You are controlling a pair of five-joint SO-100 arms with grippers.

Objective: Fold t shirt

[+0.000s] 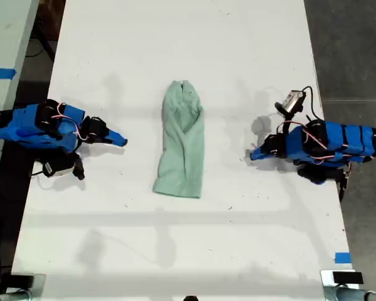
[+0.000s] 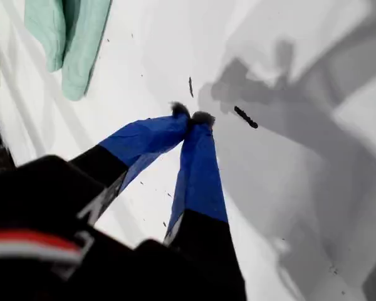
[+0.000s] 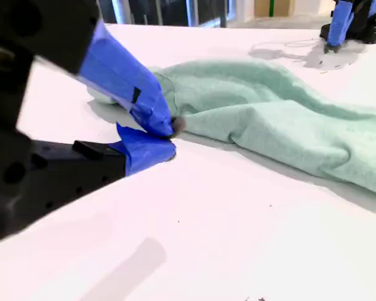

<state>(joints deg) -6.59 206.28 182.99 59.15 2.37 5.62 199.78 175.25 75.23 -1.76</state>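
The pale mint-green t shirt (image 1: pixel 183 144) lies folded into a long narrow strip in the middle of the white table (image 1: pixel 175 251), with its collar end toward the far edge. My first gripper (image 1: pixel 254 155) rests shut and empty at the exterior view's right, a short way from the t shirt (image 2: pixel 69 37); its blue-taped tips (image 2: pixel 191 117) touch each other. My second gripper (image 1: pixel 122 143) sits low at the exterior view's left, also apart from the cloth. Its jaws (image 3: pixel 168 137) are closed with nothing between them, and the t shirt (image 3: pixel 269 119) stretches across just beyond.
A second table with blue tape (image 1: pixel 0 73) stands at the exterior view's left, past a dark gap. A blue tape mark (image 1: pixel 343 257) sits near the table's edge at the exterior view's lower right. The first arm (image 3: pixel 348 22) shows beyond the shirt.
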